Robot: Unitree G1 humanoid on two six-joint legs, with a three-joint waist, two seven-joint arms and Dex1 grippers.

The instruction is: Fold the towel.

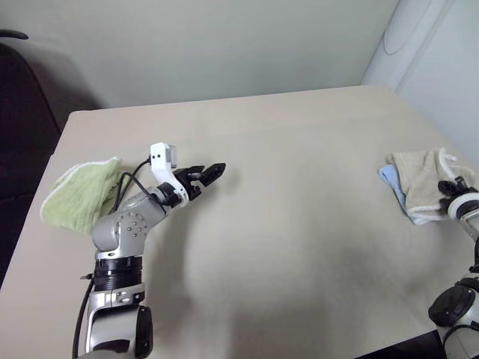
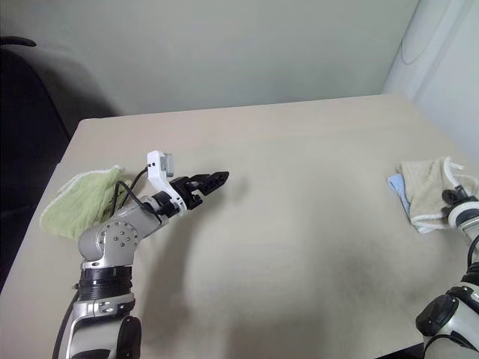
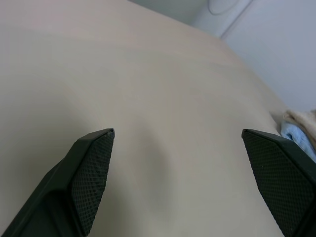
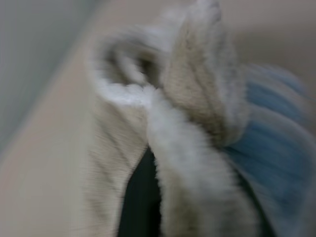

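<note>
towel (image 1: 423,183) sits bunched at far right edge of surface (image 1: 299,224), on top of light blue towel (image 1: 391,182). right gripper (image 1: 452,187) right up against it, cloth draped over fingers, can't tell if clenched. left gripper (image 1: 202,176) hovers well apart, fingers spread, nothing held. right arm way nearer.

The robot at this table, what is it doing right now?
It is working on folding a beige towel, which lies bunched at the table's right edge on top of a light blue towel. The right gripper is at the beige towel, with cloth around its fingers. The left gripper hovers open over bare table, near a green towel.
</note>
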